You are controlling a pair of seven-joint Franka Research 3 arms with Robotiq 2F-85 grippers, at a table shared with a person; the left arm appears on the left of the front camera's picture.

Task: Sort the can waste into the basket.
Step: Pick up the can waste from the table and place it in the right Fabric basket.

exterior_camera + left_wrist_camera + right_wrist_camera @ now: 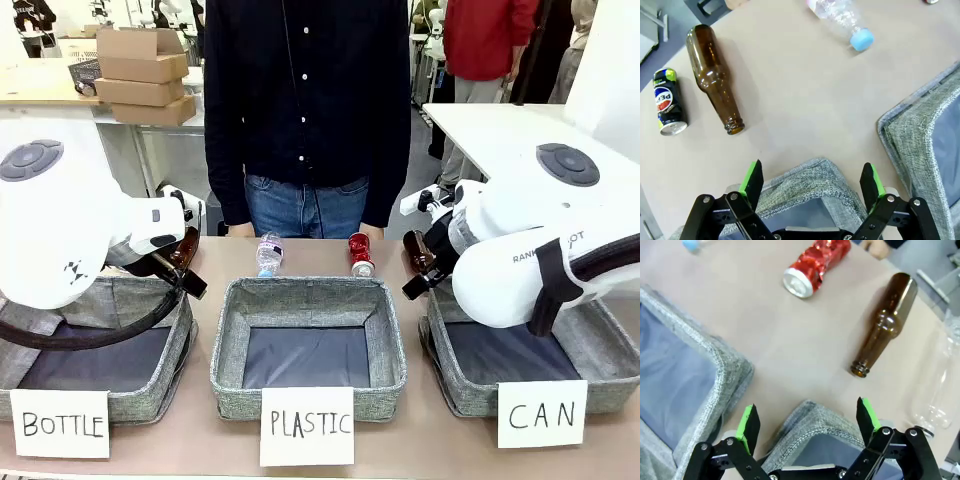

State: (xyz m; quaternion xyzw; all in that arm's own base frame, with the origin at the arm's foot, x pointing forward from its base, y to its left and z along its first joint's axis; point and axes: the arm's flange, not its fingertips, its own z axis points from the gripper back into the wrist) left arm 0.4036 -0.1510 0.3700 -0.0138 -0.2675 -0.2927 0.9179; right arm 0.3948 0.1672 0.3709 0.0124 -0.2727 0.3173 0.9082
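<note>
Since both cans lie out on the table [418, 425] beyond the far rims, the sort is at its first step: picking one up. The CAN basket [462, 392] sits at the robot's right end of a row of three. The right end effector [807, 410] hovers over that basket's far corner, jaws spread wide and holding nothing. The left end effector [812, 170] hangs equally wide and empty above a corner of the BOTTLE basket [150, 400]. A brown bottle [885, 322] lies just ahead of the right end effector. The red can [815, 262], crumpled and on its side, rests farther out, apart from that bottle. The black can [669, 102] lies beside a second brown bottle [715, 80] on the left, well apart from the CAN basket. The next move is probably for the right arm to reach forward to the red can, set its fingers across the body, close, and carry it back over the basket.
</note>
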